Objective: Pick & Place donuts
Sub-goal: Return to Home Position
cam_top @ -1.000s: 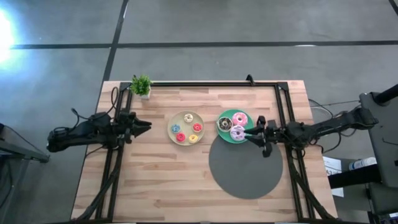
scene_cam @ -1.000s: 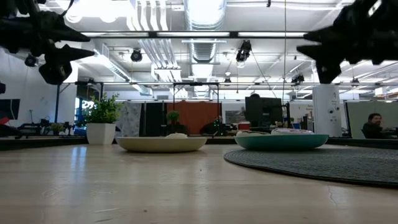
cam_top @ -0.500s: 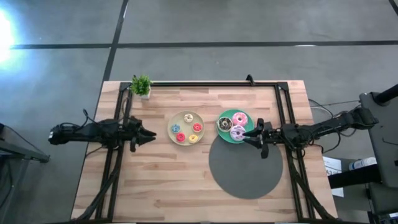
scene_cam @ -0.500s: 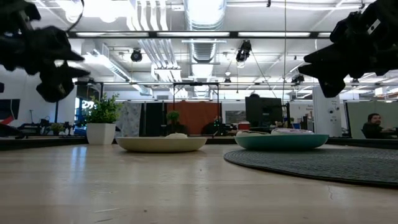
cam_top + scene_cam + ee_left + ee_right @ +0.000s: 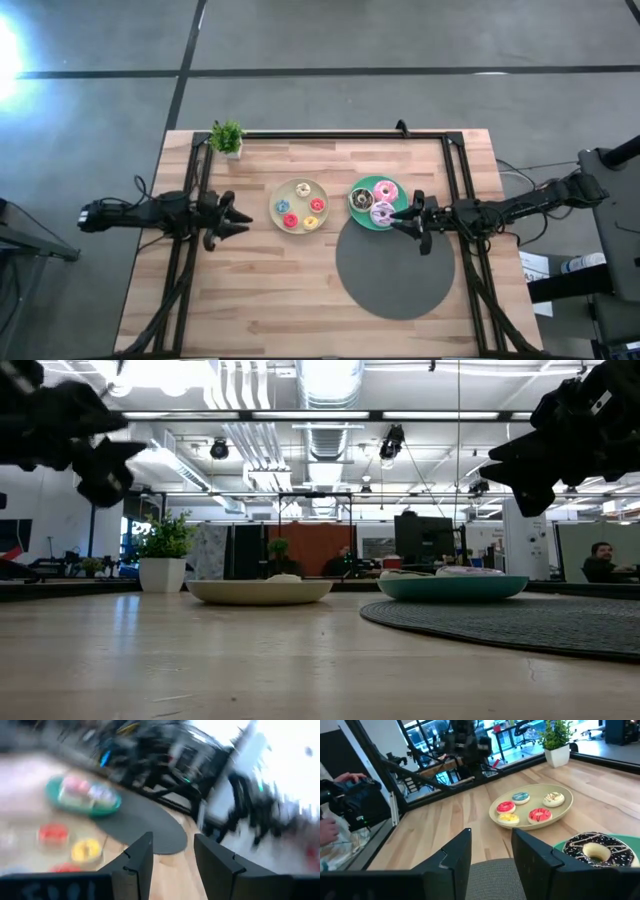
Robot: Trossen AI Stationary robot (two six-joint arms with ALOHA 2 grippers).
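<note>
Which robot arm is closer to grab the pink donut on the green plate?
The right one. The right gripper hovers open just beside the green plate holding the pink donut. The left gripper, also open, sits beyond the beige plate, so it would probably have farther to reach.

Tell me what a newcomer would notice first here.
Mid-table, a beige plate holds five small donuts; beside it a teal plate, at the edge of a round grey mat, holds three larger donuts. The left hand and right hand hang open and empty on either side.
</note>
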